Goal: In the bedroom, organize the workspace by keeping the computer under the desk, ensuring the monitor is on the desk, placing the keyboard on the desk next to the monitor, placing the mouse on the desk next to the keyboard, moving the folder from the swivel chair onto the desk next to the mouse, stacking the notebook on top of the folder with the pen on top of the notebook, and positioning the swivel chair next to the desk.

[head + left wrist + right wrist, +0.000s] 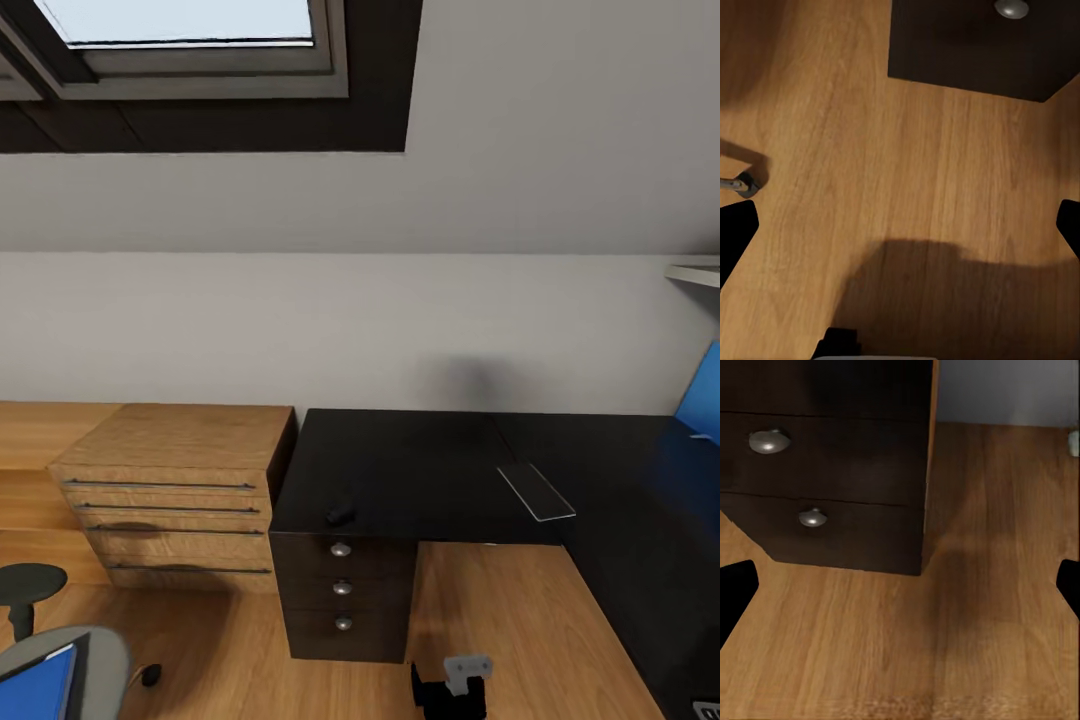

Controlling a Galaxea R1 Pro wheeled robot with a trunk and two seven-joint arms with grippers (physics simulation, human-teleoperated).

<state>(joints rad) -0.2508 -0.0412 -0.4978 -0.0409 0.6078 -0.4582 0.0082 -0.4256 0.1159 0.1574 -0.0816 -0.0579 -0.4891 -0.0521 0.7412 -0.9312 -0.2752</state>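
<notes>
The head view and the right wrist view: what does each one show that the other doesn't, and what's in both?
Head view alone: the black desk top with the mouse on it, the wooden dresser, a skylight, and the blue folder on the swivel chair.
Right wrist view alone: a close-up of the lower drawers.
Both: the drawer unit with silver knobs, and the plank floor.

We see the desk [420, 470] in matt black, smooth-faced, its drawer unit [345, 590] carrying round knobs [341, 549] of dull silvery metal. The floor [520, 620] and the dresser [175, 480] beside it show light, grained wood; the dresser's bar handles [160, 486] look like brushed metal. The mouse [340, 515] appears dark matt plastic. The folder [40, 680] is a flat, smooth blue.
</notes>
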